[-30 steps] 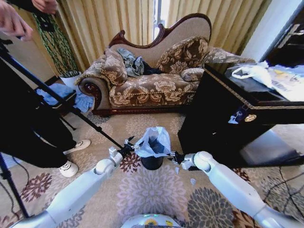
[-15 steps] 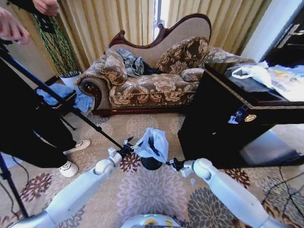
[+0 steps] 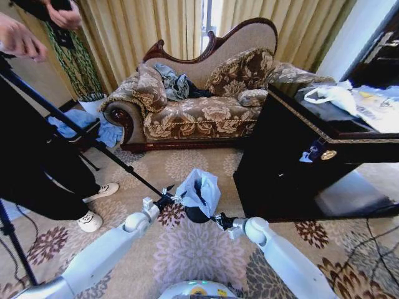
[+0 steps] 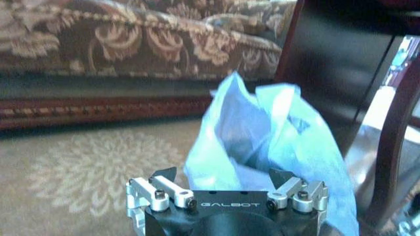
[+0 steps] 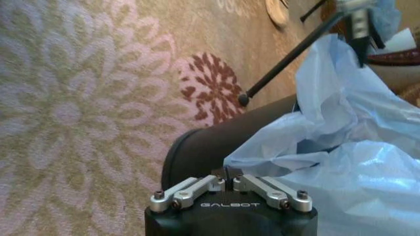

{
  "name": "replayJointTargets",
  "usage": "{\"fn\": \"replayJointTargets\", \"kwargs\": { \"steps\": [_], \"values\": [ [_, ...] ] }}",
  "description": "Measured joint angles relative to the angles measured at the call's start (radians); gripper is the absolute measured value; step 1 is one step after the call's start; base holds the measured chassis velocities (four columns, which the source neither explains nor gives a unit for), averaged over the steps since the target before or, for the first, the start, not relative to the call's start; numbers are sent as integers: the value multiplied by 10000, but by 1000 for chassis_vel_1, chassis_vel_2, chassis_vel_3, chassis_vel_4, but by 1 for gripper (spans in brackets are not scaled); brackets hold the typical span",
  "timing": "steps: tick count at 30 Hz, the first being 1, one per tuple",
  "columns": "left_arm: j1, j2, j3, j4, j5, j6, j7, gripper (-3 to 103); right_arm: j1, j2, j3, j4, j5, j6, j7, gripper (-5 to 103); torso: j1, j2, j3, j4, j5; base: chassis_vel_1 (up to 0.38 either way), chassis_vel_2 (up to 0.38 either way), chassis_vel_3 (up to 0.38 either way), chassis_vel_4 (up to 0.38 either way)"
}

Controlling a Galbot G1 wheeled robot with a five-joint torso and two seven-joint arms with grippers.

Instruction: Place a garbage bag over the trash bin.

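Observation:
The garbage bag [image 3: 201, 187], pale blue and crinkled, stands bunched over the small black trash bin [image 3: 196, 215] on the flowered carpet. My left gripper [image 3: 168, 198] sits at the bag's left edge. In the left wrist view it [image 4: 223, 174] is open, fingers spread wide, with the bag [image 4: 262, 128] rising just ahead of them. My right gripper [image 3: 218, 220] is low at the bin's right side. In the right wrist view it [image 5: 226, 181] is shut, pinching the bag's lower edge [image 5: 354, 137] against the bin's dark wall [image 5: 210, 142].
A patterned sofa [image 3: 199, 112] stands behind the bin and a black cabinet [image 3: 293, 156] close on the right. A tripod leg [image 3: 93, 140] slants down to the carpet near my left gripper. A person's shoes [image 3: 93, 219] are at the left.
My right gripper has slid left and down at the bin's right side. The bag has narrowed and leans left. My left arm has moved down a little.

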Motion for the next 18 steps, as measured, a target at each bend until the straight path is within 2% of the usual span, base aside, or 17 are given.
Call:
{"fn": "replayJointTargets", "kwargs": {
  "steps": [6,10,12,13,14,15,17,18],
  "values": [
    [-188,-243,385,592,-111,103,-6,97,-56,174,252,-215,-142,85,149,0,0,0,0,0,0,0,0,0,0],
    [-240,-399,436,736,-630,399,-27,96,-134,163,341,-218,-145,110,195,0,0,0,0,0,1,0,0,0,0],
    [-272,-519,398,760,-1324,720,4,95,-203,131,410,-210,-140,148,249,0,0,0,0,1,1,0,0,0,0],
    [-308,-616,316,768,-1795,1034,33,89,-248,125,460,-202,-141,174,277,0,0,0,0,0,1,0,0,0,0],
    [-308,-616,316,768,-1795,1034,33,89,-248,125,460,-202,-141,174,277,0,0,0,0,0,1,0,0,0,0],
    [-336,-696,249,796,-2130,1243,41,89,-275,116,483,-194,-141,187,290,0,0,0,0,0,2,0,0,0,0],
    [-375,-832,149,898,-2588,1511,85,77,-309,89,496,-178,-139,205,315,0,0,0,0,-1,1,0,0,0,0],
    [-375,-832,149,898,-2588,1511,85,77,-309,89,496,-178,-139,205,315,0,0,0,0,-1,1,0,0,0,0]
  ]
}}
